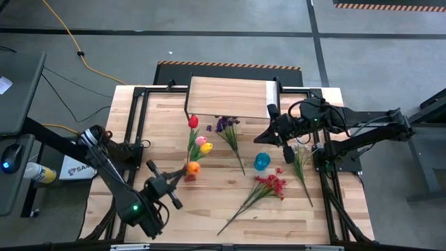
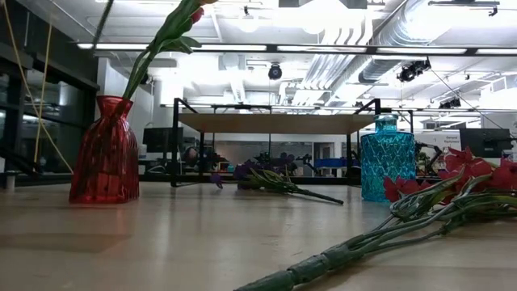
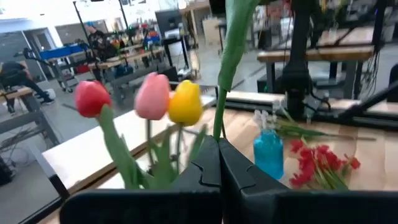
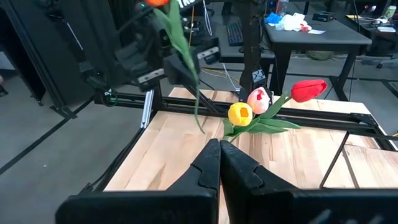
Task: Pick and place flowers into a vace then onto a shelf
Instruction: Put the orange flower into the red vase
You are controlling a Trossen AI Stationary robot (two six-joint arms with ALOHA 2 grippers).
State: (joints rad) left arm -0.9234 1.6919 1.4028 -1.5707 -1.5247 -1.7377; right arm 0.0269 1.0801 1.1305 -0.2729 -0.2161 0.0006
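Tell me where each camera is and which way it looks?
High view: above the table, looking straight down; both arms show, left gripper holding the orange tulip.
Low view: at tabletop height, looking level at the shelf; no arm shows.
Left wrist view: on the left arm, facing the blue vase; shut jaws show.
Right wrist view: on the right arm, facing the left arm; shut jaws show.
Both wrist views share the yellow tulip.
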